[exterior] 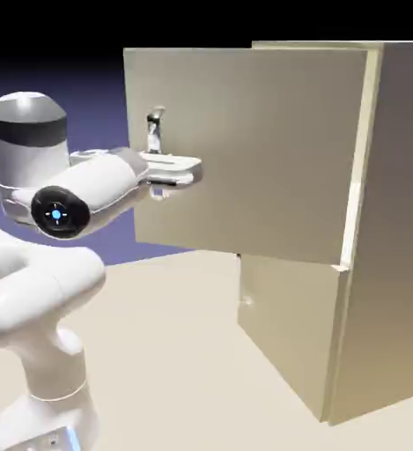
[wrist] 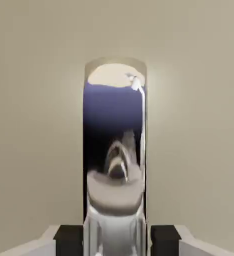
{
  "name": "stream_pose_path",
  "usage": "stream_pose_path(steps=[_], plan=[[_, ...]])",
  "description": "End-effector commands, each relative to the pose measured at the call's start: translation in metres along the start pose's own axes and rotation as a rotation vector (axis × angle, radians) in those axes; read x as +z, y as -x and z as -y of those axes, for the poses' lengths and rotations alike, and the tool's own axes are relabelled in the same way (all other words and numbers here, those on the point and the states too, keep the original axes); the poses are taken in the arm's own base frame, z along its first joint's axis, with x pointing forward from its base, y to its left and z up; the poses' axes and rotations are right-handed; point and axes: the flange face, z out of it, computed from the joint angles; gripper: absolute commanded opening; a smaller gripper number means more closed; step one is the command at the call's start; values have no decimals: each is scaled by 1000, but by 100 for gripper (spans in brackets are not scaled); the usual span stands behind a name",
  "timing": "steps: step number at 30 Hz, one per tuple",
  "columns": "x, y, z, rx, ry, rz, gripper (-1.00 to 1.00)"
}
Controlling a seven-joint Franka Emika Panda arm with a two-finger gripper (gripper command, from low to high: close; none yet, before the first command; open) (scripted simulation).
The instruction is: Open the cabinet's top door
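Note:
The cabinet (exterior: 394, 229) is a tall beige box at the exterior view's right. Its top door (exterior: 254, 150) stands swung partly outward, hinged at the right, with its free edge toward the arm. The silver vertical handle (exterior: 155, 132) sits near that free edge. My gripper (exterior: 159, 172) is level with the handle's lower part and shut on it. In the hand view the shiny handle (wrist: 115, 150) fills the middle between the two dark fingertips (wrist: 69, 240), with the beige door panel (wrist: 34, 125) all around it.
Below the top door is the shorter lower door (exterior: 289, 326), closed. The white arm (exterior: 33, 291) rises at the lower left, its forearm reaching right to the handle. The beige table (exterior: 174, 370) spreads in front of the cabinet.

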Motion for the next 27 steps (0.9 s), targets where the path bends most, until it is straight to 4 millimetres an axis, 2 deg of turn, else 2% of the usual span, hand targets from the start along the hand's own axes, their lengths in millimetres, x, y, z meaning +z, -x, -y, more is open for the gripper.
stream_pose_path(steps=[1, 9, 17, 22, 27], plan=[[-7, 2, 2, 0, 15, -16, -100], [-62, 25, 25, 0, 142, -142, -100], [-115, 58, 58, 0, 281, -281, -100], [-142, 80, 80, 0, 363, -363, -100], [-161, 100, 100, 0, 429, -429, -100]])
